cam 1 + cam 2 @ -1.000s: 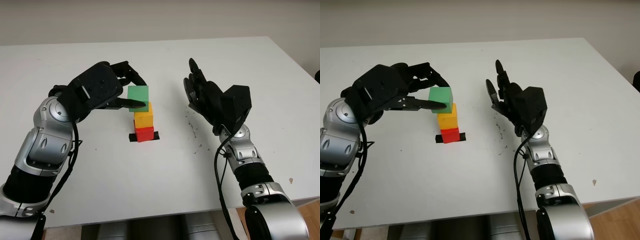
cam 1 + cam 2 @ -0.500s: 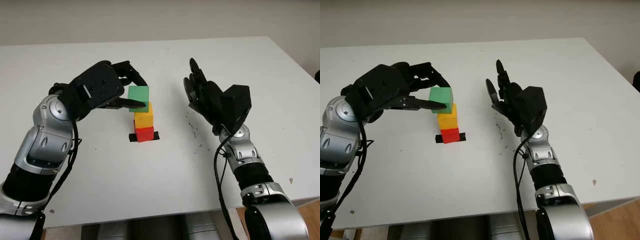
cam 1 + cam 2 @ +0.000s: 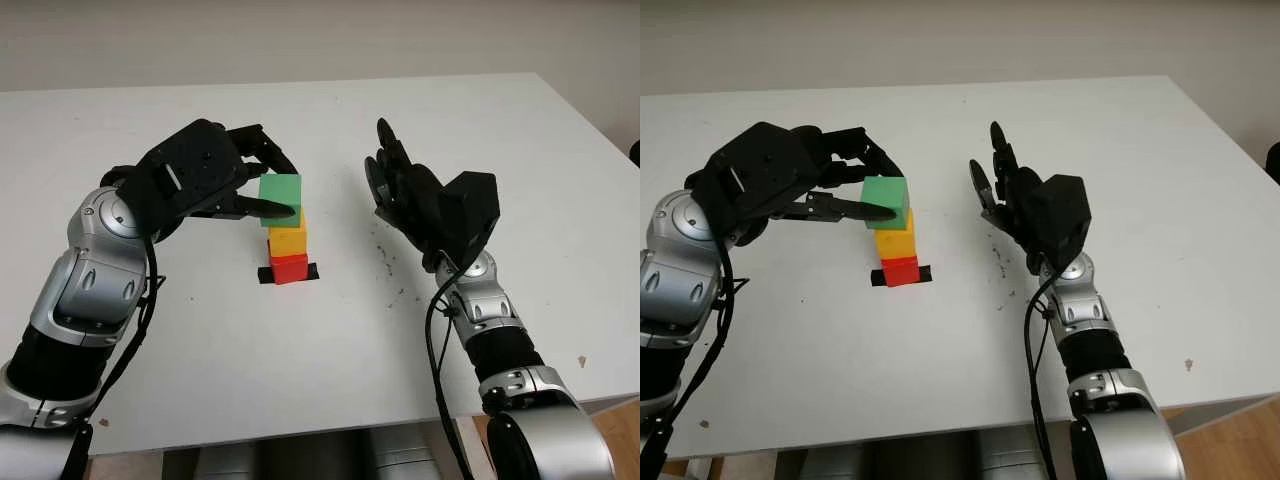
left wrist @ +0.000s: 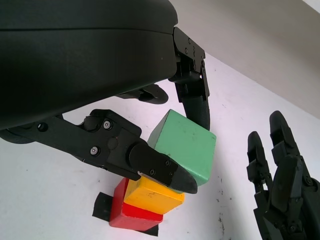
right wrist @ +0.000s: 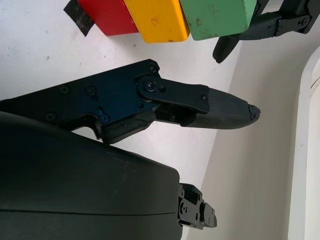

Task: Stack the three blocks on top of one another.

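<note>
- The green block [image 3: 279,191] sits at the top of the stack, on the yellow block [image 3: 288,239], which stands on the red block [image 3: 290,267]; red rests on a strip of black tape [image 3: 266,274] on the bench [image 3: 300,360].
- My left hand [image 3: 215,180] is clamped on the green block: one finger across its near face, the others behind its far side.
- From my left wrist, green looks skewed and overhanging yellow on one side, so I judge it not yet squared up.
- To finish well, I should nudge green until its edges line up with yellow, settle it flat, then part my fingers evenly and draw straight back, so no finger drags the block.
- The near fingertip [image 4: 170,175] lies just beside yellow's top edge; brushing it on release could topple the stack.
- My right hand [image 3: 400,190] is open, held upright on the far side of the stack from my left hand, apart from the blocks, holding nothing.
- Between it and the stack, small dark specks [image 3: 385,262] mark the bench; nothing lies in my left hand's way back.
</note>
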Robot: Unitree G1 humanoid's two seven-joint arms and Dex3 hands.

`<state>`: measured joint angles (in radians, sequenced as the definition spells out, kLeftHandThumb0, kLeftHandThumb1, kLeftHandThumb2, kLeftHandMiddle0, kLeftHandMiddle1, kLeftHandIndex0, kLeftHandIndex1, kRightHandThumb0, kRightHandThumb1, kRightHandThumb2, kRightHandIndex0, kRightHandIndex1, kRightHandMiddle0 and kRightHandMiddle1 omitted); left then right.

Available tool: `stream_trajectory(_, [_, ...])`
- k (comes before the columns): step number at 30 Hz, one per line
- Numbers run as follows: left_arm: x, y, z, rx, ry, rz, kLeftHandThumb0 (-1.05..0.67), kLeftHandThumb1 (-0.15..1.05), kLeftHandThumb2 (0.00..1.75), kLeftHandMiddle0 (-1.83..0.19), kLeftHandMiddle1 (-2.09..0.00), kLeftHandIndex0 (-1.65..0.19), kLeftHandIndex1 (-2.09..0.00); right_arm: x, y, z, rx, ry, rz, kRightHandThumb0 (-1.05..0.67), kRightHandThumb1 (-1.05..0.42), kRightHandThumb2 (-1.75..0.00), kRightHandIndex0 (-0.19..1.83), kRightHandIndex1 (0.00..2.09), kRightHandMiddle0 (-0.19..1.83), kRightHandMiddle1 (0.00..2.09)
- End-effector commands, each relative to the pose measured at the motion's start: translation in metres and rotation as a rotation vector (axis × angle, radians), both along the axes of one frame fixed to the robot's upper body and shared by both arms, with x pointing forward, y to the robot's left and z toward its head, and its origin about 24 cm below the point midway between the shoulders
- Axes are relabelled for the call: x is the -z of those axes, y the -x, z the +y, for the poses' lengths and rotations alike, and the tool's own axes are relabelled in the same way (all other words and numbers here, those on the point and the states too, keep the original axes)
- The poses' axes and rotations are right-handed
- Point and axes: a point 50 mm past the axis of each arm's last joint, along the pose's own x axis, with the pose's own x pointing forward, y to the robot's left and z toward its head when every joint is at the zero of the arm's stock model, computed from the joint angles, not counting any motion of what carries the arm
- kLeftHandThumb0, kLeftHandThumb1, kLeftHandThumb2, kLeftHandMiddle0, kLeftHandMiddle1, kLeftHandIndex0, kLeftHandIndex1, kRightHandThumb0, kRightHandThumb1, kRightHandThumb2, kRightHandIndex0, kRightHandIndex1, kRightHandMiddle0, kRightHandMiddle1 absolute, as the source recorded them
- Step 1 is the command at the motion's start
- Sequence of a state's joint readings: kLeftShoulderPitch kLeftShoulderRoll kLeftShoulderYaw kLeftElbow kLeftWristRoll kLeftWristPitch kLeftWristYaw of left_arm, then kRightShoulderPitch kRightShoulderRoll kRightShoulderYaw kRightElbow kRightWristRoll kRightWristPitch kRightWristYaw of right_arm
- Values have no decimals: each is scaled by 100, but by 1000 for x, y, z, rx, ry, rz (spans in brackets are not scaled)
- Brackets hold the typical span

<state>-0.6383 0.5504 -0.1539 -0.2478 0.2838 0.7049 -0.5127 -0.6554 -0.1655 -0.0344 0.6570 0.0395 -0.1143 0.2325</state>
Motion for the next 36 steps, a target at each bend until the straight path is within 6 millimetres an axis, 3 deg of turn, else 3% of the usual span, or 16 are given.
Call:
stream_trajectory(1, [-8,0,-3,9,1,-27,-37,105,8,-40,-7,-49,-155,-1,1,0,2,-17,-8,-78,-105,-61,-19,0,-19,0])
stream_trajectory(10, [-6,-1,-3,1,-1,-40,-38,105,8,-39,-6,-45,-151,0,2,1,1,-28,-9,-78,-105,-57,-19,0,-19,0])
stream_trajectory(13, [-4,-1,-3,-13,28,-39,-41,104,6,-35,-4,-33,-141,0,2,1,-1,-30,-6,-79,-105,-57,-19,0,-19,0])
stream_trajectory(14, [-4,-1,-3,3,32,-33,-44,104,6,-32,-4,-25,-125,0,2,1,-3,-34,-7,-78,-105,-57,-19,0,-19,0])
stream_trajectory(15, [-4,0,-3,15,33,-29,-56,104,6,-20,-3,-16,-78,0,2,1,-4,-36,-8,-77,-105,-57,-19,0,-19,0])
stream_trajectory(16, [-4,0,-4,21,30,-18,-62,104,6,-14,-4,-15,-51,0,2,1,-4,-34,-8,-77,-105,-56,-19,0,-19,0])
stream_trajectory(18, [-4,0,-4,34,5,-13,-77,105,8,0,-3,-8,-18,0,2,1,-5,-35,-11,-78,-105,-56,-19,0,-19,0])
stream_trajectory(19, [-4,0,-5,42,-9,-11,-82,105,9,5,-2,-3,-11,-1,2,2,-5,-35,-10,-77,-105,-56,-19,0,-19,0])
stream_trajectory(24, [-5,-2,-5,70,-36,-14,-95,105,16,18,-3,12,-3,-1,1,3,-2,-32,-8,-77,-105,-55,-19,0,-19,0])
stream_trajectory(36, [-4,2,4,83,2,-10,-99,105,20,19,0,19,0,0,1,2,-3,-24,-5,-76,-105,-55,-19,0,-19,0])
